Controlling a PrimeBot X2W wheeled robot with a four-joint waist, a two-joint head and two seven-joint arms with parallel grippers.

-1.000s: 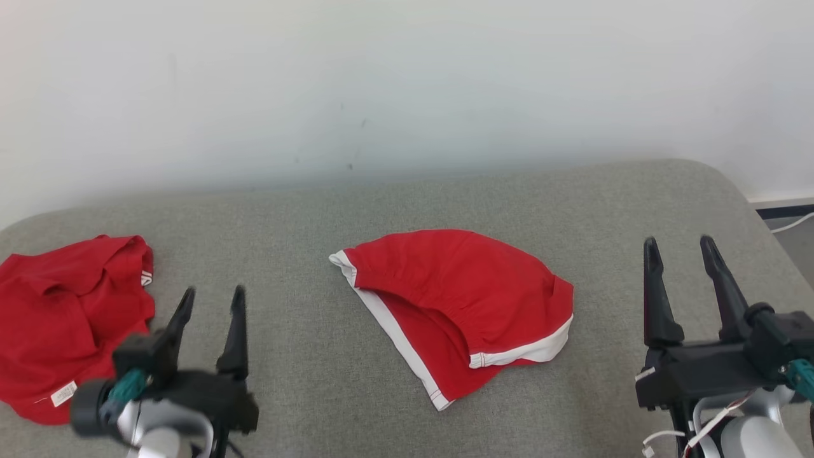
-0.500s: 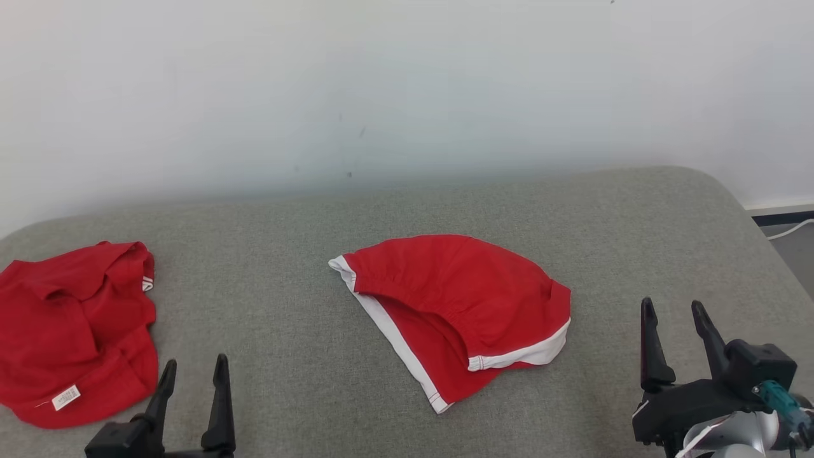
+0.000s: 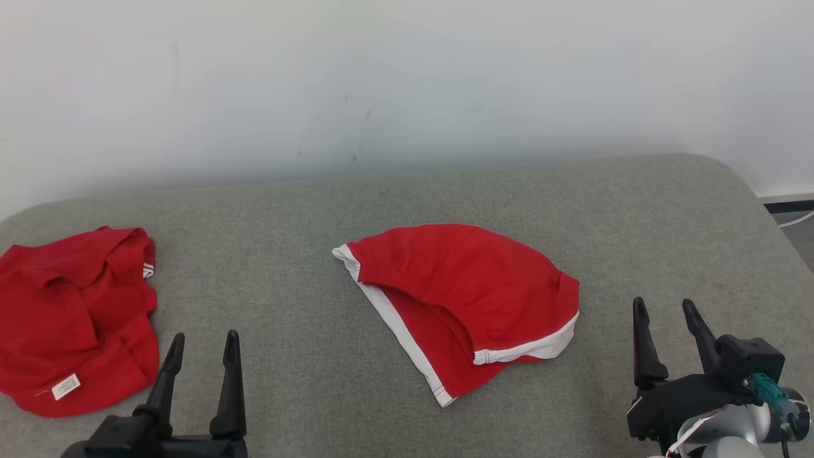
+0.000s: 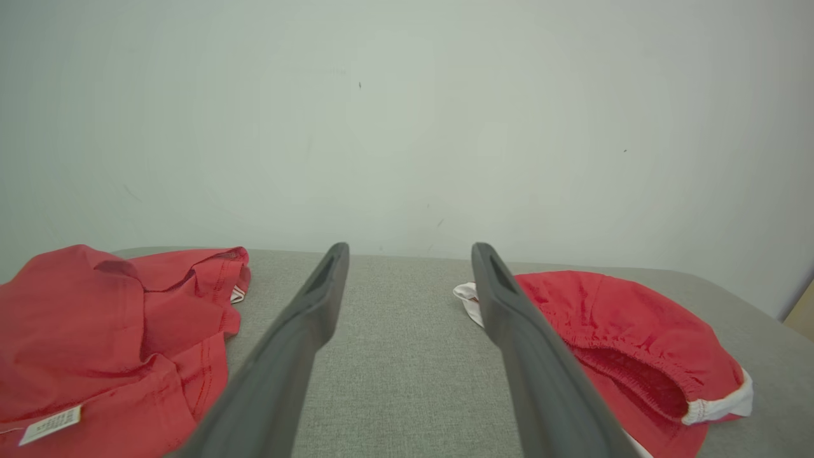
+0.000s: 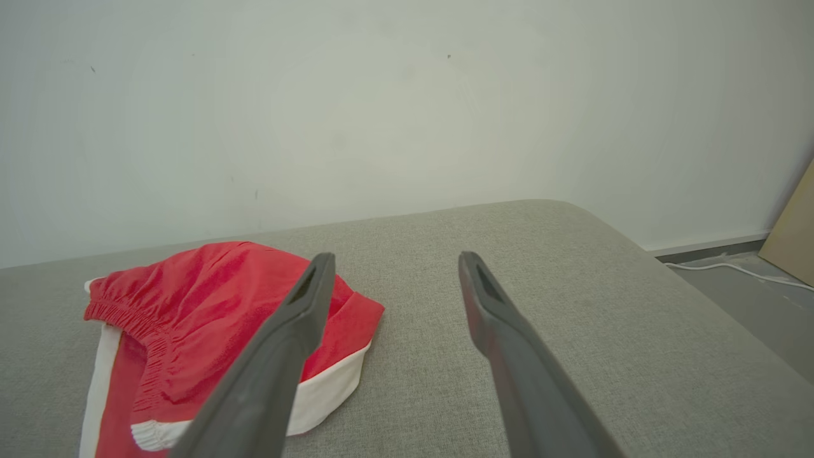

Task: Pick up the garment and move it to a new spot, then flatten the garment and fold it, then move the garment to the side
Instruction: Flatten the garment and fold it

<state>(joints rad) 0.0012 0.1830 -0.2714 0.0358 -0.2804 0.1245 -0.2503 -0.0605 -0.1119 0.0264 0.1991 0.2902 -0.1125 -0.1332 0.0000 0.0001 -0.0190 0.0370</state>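
- Both grippers sit lower in the head view than a second ago, the left drawn back toward the robot, the right lowered; the slight shift of the whole scene is the camera's own.
- At the centre lie the red shorts (image 3: pixel 470 286) with white trim, which I judge to be the task's garment; they rest doubled over on a grey padded surface (image 3: pixel 286 216), touched by neither gripper.
- Left of the shorts and nearer the robot, the left gripper (image 3: pixel 205 337) has its two dark fingers spread wide, nothing between them; right of the shorts and nearer the robot, the right gripper (image 3: pixel 662 304) stands just as wide and just as bare.
- Both seem held clear so the head camera can see the whole cloth, each ready to reach in from its own side; the shorts don't look neatly folded yet, so the flattening and folding may still remain, though that is only a guess.
- Far left of the shorts lies a second red garment (image 3: pixel 70 318), crumpled, with a white label (image 3: pixel 65 386); it is just beside the left gripper and could snag that arm.
- Behind the shorts rises a pale wall (image 3: pixel 407 83); far right, off the surface, a white cable (image 3: pixel 798 221) runs along the floor; no object lies between either gripper and the shorts.
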